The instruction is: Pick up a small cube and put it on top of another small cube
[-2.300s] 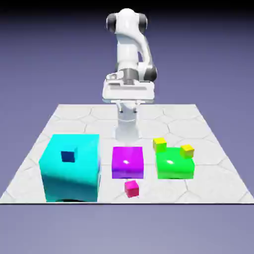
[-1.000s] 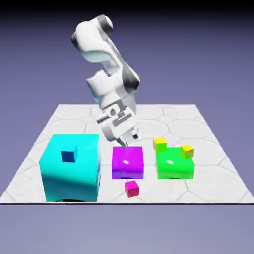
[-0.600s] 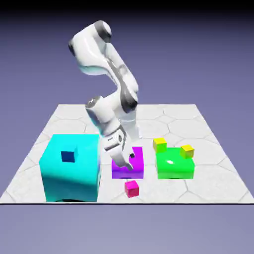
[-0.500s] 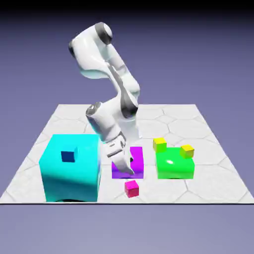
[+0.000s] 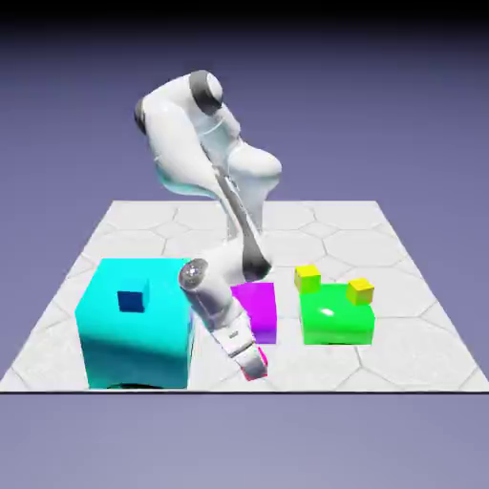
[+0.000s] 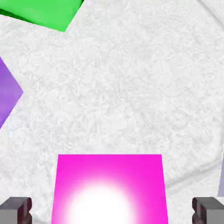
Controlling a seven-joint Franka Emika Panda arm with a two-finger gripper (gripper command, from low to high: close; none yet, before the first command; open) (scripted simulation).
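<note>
The arm (image 5: 181, 138) is reaching down toward the front of the table (image 5: 411, 358). The hand (image 5: 253, 365) is tilting in the exterior view, with its lower end overlapping the pink cube (image 5: 263, 360) and partly hiding it.

In the hand view, the fingertips (image 6: 15, 211) are standing apart, one on each side of the pink cube. A gap is showing between each fingertip and the cube; the jaws are not clamping it. The cube's glossy face is filling the lower middle of that view, with a bright highlight near its centre.

The pink cube is lying on the table, in front of the purple block (image 5: 260, 315). The lemon-yellow cube (image 5: 308, 279) is sitting at the rear left corner of the green block (image 5: 336, 322), as seen in the exterior view; whether it is resting on the block or behind it cannot be told. The golden-yellow cube (image 5: 360, 292) is showing at the block's right side. The dark-blue cube (image 5: 133, 297) is appearing against the large cyan block (image 5: 138, 344), at the exterior view's left.
</note>
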